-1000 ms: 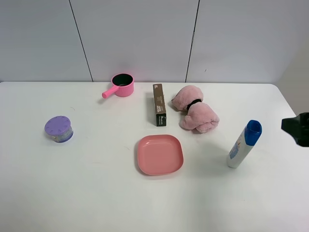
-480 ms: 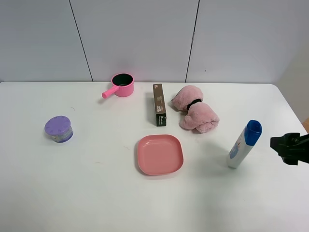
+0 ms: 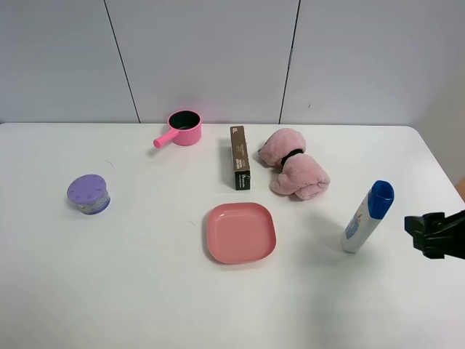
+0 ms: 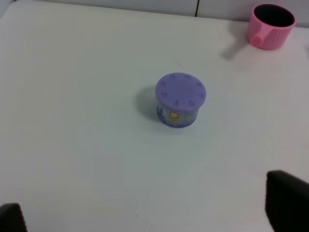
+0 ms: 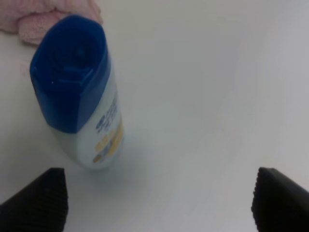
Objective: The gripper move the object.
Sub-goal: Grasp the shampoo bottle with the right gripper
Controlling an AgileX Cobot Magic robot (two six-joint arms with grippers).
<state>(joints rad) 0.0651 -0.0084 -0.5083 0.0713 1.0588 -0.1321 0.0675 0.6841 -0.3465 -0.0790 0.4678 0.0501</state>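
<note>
Bottle (image 3: 367, 218) stands upright on the right of the desk (image 3: 145, 291), near the right gripper (image 3: 425, 234), whose jaws are wide apart. The gripper should centre the white body between its jaws and close gently, as this tall bottle may tip

bottle (image 3: 361, 222) 1 | plate (image 3: 241, 233) 1 | pot (image 3: 184, 128) 1 | box (image 3: 240, 158) 1 | plush (image 3: 296, 173) 1 | tin (image 3: 89, 194) 1

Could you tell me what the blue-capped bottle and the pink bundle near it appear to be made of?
The bottle looks like smooth white plastic with a blue plastic cap: even surface, printed label. The pink bundle seems soft plush or fleece: fuzzy, matte, pinched by a dark band.
</note>
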